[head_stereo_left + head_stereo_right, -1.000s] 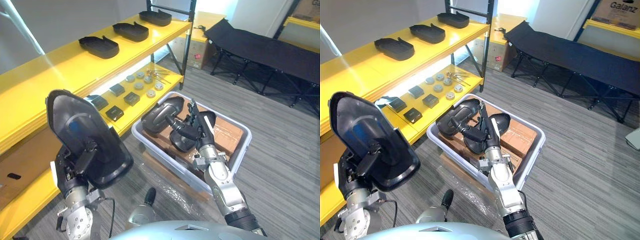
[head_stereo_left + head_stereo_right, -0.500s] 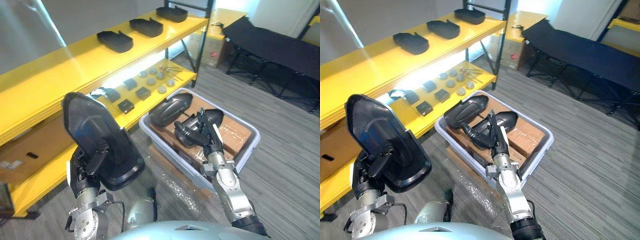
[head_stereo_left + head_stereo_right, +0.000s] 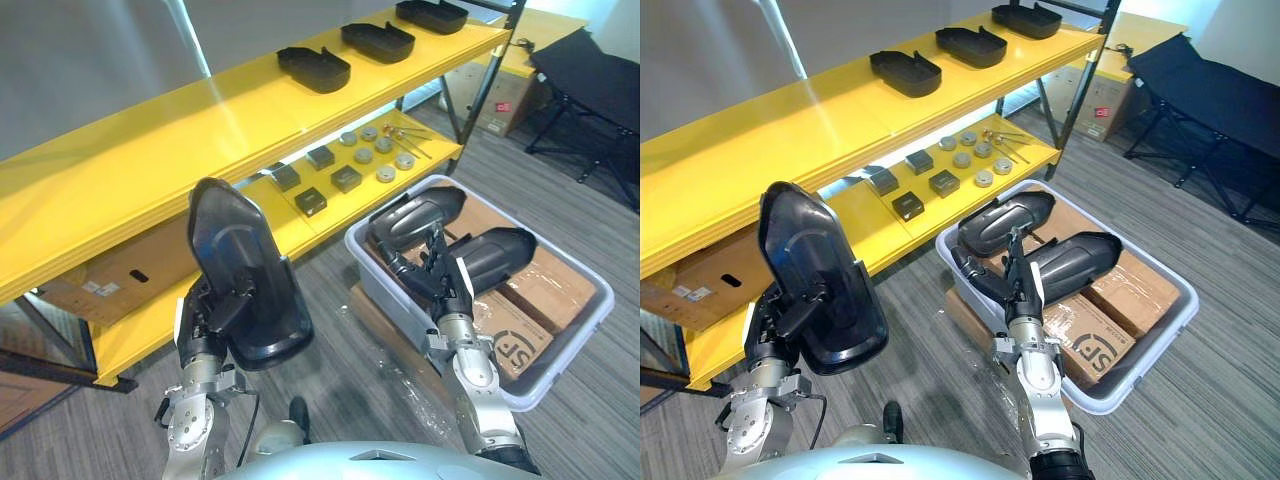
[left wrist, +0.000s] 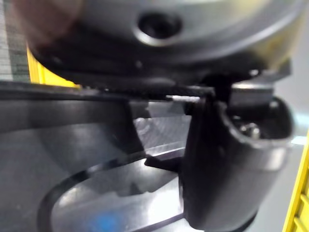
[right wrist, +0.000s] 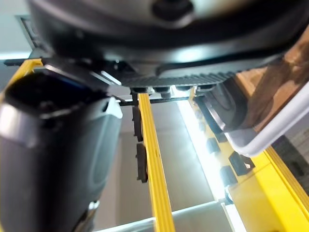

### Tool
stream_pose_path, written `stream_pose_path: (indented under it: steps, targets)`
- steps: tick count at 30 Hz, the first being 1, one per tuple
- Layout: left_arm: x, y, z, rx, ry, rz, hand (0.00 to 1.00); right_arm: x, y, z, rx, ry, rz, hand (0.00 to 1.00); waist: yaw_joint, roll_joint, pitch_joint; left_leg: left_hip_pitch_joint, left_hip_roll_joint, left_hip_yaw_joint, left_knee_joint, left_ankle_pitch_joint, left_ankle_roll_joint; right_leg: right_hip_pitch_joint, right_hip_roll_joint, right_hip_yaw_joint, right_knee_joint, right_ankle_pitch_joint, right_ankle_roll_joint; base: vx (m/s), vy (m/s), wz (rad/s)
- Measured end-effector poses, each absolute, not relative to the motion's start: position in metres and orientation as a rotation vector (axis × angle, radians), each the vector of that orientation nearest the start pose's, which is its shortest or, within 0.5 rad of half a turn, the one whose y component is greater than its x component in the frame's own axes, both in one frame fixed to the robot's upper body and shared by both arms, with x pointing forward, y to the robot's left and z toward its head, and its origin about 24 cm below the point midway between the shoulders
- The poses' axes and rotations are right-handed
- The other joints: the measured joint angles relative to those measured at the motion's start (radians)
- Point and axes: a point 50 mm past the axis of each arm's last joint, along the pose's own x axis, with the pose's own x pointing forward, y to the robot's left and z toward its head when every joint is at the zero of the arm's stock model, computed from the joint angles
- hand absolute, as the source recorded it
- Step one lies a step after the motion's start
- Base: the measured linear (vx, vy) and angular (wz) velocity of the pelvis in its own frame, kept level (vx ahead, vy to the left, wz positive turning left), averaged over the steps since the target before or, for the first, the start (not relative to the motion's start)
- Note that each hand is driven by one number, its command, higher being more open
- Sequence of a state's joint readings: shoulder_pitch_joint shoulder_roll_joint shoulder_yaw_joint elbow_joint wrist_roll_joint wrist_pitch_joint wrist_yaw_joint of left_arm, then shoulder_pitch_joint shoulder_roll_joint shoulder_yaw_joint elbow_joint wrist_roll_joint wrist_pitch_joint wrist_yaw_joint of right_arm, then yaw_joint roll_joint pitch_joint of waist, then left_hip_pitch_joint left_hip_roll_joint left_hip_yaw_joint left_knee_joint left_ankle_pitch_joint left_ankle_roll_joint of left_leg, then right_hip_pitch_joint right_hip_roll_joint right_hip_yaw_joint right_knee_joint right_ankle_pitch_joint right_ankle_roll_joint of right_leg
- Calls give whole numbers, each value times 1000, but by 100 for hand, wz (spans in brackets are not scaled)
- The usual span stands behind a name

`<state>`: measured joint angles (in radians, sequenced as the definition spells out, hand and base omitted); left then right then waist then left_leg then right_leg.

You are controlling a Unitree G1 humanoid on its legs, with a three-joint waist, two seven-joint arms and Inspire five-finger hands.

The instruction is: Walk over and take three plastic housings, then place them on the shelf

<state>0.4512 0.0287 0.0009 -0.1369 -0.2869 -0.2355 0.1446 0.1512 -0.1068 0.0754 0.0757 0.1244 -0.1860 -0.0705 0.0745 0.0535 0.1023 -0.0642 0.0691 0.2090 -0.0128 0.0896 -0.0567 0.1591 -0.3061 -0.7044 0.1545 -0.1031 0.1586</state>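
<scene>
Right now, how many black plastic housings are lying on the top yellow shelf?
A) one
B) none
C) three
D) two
C: three black housings lie spaced in a row along the top shelf, while the left hand grips a fourth housing upright in front of the rack.

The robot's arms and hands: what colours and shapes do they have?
The left arm and the right arm are silver-grey metal, built of rounded segments. The left hand and the right hand are dark, with slim fingers. Each hand bears a white strip along one side.
</scene>
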Motion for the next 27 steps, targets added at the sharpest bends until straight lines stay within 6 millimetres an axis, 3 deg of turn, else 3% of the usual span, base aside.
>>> stream_pose_path:
  steps: [6, 11, 13, 16, 17, 21, 24, 27]
  targets:
    - [152, 187, 11, -266, 45, 380, 0, 219, -156, 11, 17, 7, 25, 100, -6, 4, -2, -50, -11, -114, -52, 70, -4, 8, 27, -96, 7, 1, 3, -28, -18, 59]
    - [156, 188, 15, -259, 18, 356, 0, 221, -144, 18, 3, -47, 65, 100, 7, -1, -1, -53, -57, -262, -69, 107, 9, 35, 5, -9, 110, -56, -46, 6, 6, 89]
    - [156, 191, 17, -255, 7, 366, 0, 228, -132, 24, 6, -76, 125, 100, 11, 1, 0, -69, -68, -272, -69, 115, 11, 27, 2, 23, 111, -88, -36, -22, -40, 34]
    - [157, 193, 20, -254, -19, 373, 0, 237, -120, 33, -11, -119, 212, 100, 21, 17, 9, -104, -71, -269, -69, 131, 14, -4, 9, 55, 109, -116, 9, -90, -40, 6]
    - [159, 188, 20, -263, -21, 358, 0, 238, -122, 32, -31, -115, 216, 100, 21, 33, 22, -106, -54, -233, -68, 132, 16, -4, 19, 54, 109, -116, 13, -143, -12, 11]
    - [158, 185, 22, -270, -45, 346, 0, 237, -130, 26, -38, -89, 190, 100, 12, 35, 30, -142, -35, -177, -29, 131, 16, -32, 18, 70, 118, -125, 15, -84, -3, -2]
    - [160, 188, 26, -266, -68, 359, 0, 238, -132, 27, -20, -94, 183, 100, 12, 14, 52, -168, -44, -142, 42, 92, 25, -57, -13, 109, 144, -127, 21, -7, 29, -29]
    - [162, 191, 31, -230, -96, 366, 0, 238, -133, 27, -11, -93, 181, 100, 8, -10, 70, -180, -68, -112, 170, 8, 36, -29, -61, 132, 168, -131, 33, 72, 59, -20]
